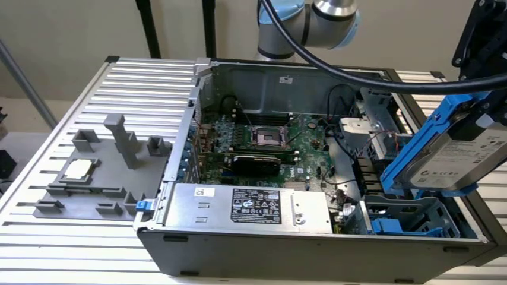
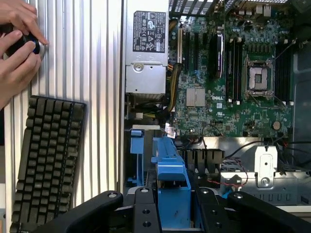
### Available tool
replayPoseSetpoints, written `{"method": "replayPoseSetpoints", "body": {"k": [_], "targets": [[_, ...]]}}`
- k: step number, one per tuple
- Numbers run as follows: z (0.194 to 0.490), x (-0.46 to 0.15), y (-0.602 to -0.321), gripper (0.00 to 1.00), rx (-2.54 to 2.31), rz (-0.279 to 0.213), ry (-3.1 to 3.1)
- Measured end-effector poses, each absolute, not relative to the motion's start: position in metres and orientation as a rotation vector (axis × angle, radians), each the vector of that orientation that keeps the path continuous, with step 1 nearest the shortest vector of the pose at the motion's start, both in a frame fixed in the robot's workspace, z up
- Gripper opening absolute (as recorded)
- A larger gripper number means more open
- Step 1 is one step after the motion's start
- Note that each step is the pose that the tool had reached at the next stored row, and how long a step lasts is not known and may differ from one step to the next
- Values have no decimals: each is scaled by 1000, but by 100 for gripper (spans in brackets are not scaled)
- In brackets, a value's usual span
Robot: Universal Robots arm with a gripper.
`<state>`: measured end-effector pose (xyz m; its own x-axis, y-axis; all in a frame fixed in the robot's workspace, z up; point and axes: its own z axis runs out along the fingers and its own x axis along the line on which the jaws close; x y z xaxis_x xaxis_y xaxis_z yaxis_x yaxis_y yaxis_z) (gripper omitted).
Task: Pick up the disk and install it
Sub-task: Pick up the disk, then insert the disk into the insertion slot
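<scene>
**Disk in the gripper, up over the case's right side**

Exterior view, left to right:

- Slatted metal table (image 1: 142, 77). On its left part there's a grey fixture (image 1: 119, 151) with a small square silver chip (image 1: 78, 169) seated in it. Both are well apart from the gripper.
- Middle: computer case (image 1: 317, 258) lying on its side, open on top. The motherboard (image 1: 305, 133) is exposed, with the CPU socket (image 1: 265, 138) roughly at its centre. A silver power supply (image 1: 309, 214) with a black-and-white label runs along the near wall.
- Near right corner of the case: blue drive bay (image 1: 412, 219).
- Right edge: the disk (image 1: 459, 157), a silver-grey drive with its white label facing the camera and blue rails round it. It's off the table, tilted, hanging above the drive bay. Can't tell whether its lower end touches the case.
- The black gripper (image 1: 493, 116) is clamped on the disk's upper end. Its jaws are part-way closed with the disk between them.
- Top: arm (image 1: 309, 24) behind the case, with a black cable (image 1: 357, 74) sweeping from it toward the exterior view's right.

Wrist view:

- The blue carrier (image 2: 170, 174) sits between the two black fingers (image 2: 97, 211), over the case interior, with the motherboard and power supply beyond it.
- A black keyboard (image 2: 46, 160) lies on the table beside the case. A person's hands (image 2: 17, 46) are next to it, on a small dark object I can't identify.
</scene>
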<state>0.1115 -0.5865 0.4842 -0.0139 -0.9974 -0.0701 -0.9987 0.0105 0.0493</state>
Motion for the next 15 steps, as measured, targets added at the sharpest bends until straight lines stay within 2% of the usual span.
{"method": "replayPoseSetpoints", "body": {"k": [15], "targets": [[484, 112, -587, 33, -2195, 132, 2222]]}}
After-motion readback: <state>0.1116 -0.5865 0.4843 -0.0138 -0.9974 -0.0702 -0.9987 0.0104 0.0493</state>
